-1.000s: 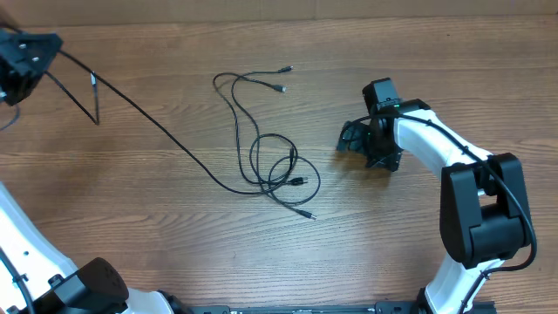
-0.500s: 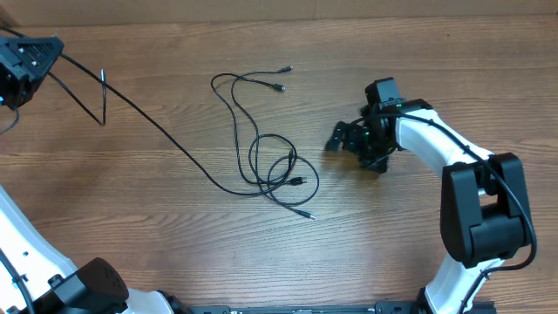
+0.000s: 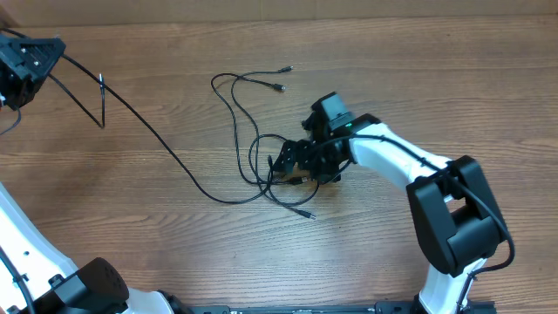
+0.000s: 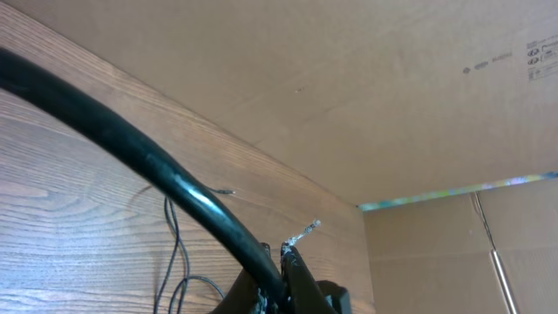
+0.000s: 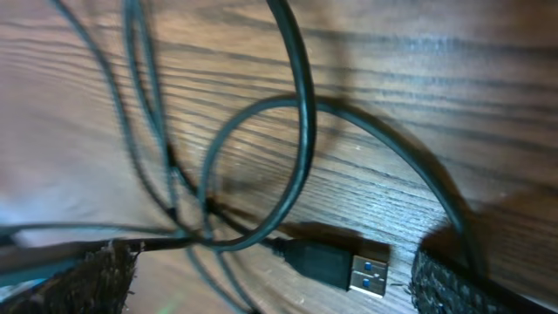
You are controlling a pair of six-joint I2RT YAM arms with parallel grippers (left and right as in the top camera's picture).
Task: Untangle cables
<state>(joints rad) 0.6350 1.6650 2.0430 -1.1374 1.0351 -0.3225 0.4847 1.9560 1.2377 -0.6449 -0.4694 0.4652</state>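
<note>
Surface: wood-grain worktop (image 3: 436,70), with a cardboard wall (image 4: 349,70) behind it in the left wrist view.
Task item: thin black cables (image 3: 237,122) lie approx. mid-worktop, loops overlapping. Two plug ends point toward the far edge and two more lie on the near side.
Left fingers (image 3: 45,51): pressed together on the long cable (image 3: 144,126) at the far left corner, well apart from the tangle. A short tail end hangs off just beside the grip.
Reason (judged): the hold draws this strand out in a straight line away from the loops, so it acts as an anchor while the other arm works.
Right fingers (image 5: 96,279): spread wide and down over the near-side loops, nothing pinched.
Right wrist view: a USB plug (image 5: 349,266) lies flat on the wood between the two pads, with loops crossing just behind it.
Reason (judged): the open fingers straddle the plug end, prob. to take the loop strand beside it.
Step (judged): pre-grasp on the loop strand beside the plug; tangle not yet cleared.
Risk (judged): closing may catch a neighbouring strand along w/ this one and tighten the knot.
Not determinable: which strand the plug belongs to.
</note>
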